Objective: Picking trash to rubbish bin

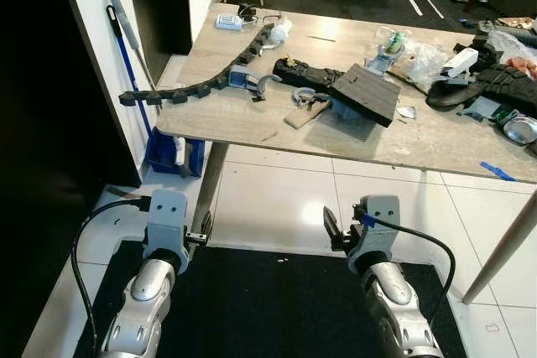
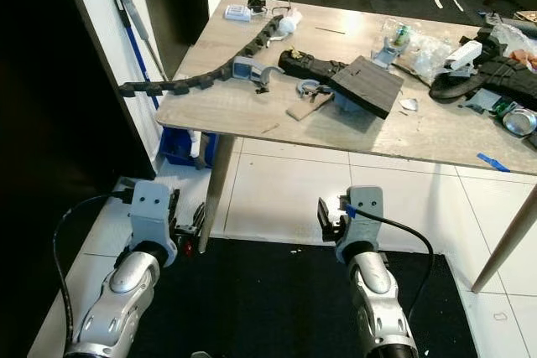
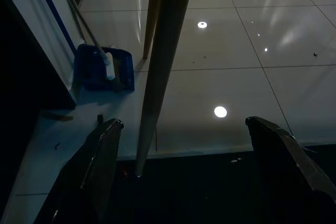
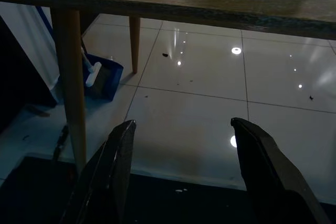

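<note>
Both jaws spread, empty. Left gripper (image 3: 178, 177) and right gripper (image 4: 181, 177) low; raise toward table (image 1: 252, 123) clutter, upper frame, before pinching trash.

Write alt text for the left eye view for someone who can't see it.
A cluttered wooden table stands ahead on white tiles, holding a long black cable chain, a dark slab, plastic wrappers and a can. Below, the left gripper and right gripper hang low over a black mat. A blue dustpan sits by the wall.
</note>
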Tool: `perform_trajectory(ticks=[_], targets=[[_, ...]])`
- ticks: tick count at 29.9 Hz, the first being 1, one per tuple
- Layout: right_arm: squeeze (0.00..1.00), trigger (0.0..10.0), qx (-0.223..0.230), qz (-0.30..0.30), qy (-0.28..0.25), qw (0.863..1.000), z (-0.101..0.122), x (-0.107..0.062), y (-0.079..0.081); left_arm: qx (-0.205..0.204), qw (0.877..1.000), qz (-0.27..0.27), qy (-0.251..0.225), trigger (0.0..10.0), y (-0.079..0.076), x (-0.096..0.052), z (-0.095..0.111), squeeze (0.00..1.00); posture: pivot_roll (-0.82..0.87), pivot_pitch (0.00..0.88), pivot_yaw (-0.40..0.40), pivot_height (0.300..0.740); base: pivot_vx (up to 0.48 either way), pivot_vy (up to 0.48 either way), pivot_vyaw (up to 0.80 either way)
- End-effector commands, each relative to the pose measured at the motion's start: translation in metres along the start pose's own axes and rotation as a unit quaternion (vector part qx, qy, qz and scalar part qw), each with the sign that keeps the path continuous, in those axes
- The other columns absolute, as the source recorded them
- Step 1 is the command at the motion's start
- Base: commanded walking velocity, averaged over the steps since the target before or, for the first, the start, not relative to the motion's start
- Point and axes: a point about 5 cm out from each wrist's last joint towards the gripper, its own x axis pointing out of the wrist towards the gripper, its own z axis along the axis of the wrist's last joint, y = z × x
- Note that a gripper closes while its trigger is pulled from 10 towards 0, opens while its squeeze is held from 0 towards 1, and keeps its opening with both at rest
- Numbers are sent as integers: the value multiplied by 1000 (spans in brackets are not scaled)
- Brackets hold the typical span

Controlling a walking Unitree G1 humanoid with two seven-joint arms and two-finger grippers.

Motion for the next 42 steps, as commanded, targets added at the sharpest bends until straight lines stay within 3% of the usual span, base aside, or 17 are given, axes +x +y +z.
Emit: perform_trajectory(ticks=[1, 8, 11, 42], targets=[[0, 10000, -1, -6, 9, 1000, -4, -3, -3, 12, 1000, -12, 2, 10000, -5, -2, -1, 0, -4, 149, -39, 740, 0, -442, 0], [0, 10000, -1, -5, 8, 1000, -4, -3, -2, 14, 1000, -17, 5, 10000, -7, -2, -2, 0, -4, 151, -38, 740, 0, -464, 0], [0, 10000, -1, -5, 8, 1000, -3, -2, -2, -3, 1000, -2, 7, 10000, -4, -2, -3, 0, -5, 151, -38, 740, 0, 0, 0], [0, 10000, -8, 6, 9, 1000, -2, 1, 0, 1, 1000, 8, 5, 10000, -2, -1, -2, 0, -4, 149, -47, 740, 0, 0, 0]])
